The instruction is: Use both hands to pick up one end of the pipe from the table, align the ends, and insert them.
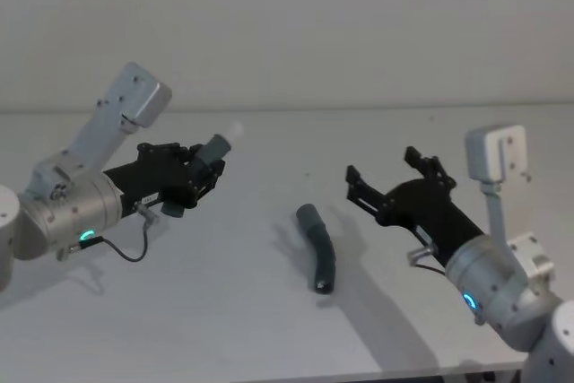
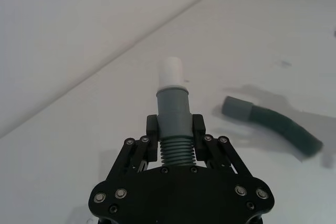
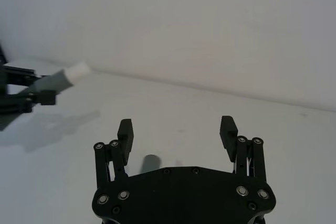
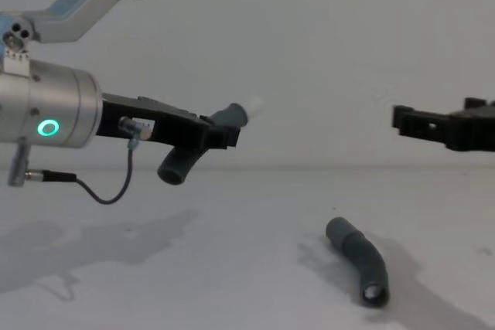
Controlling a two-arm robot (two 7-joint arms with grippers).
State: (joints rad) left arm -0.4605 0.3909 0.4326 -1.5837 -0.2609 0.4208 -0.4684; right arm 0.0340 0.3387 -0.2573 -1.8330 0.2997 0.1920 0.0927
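My left gripper (image 1: pixel 202 172) is shut on one grey ribbed pipe piece (image 1: pixel 213 150) and holds it in the air at the left, above the table (image 1: pixel 224 311). Its white tip (image 1: pixel 235 131) points away from the wrist. In the left wrist view the fingers (image 2: pixel 152 129) clamp the ribbed part just behind the cuff (image 2: pixel 173 106). The twin piece (image 1: pixel 320 248) lies curved on the table at centre, also seen as a piece (image 4: pixel 360 256) in the chest view. My right gripper (image 1: pixel 381 165) hovers open to its right, with nothing between its fingers (image 3: pixel 125 132).
The white table ends at a plain pale wall (image 1: pixel 359 24) behind. The near table edge (image 1: pixel 359 372) runs along the bottom of the head view. A thin black cable (image 1: pixel 126 250) hangs under my left wrist.
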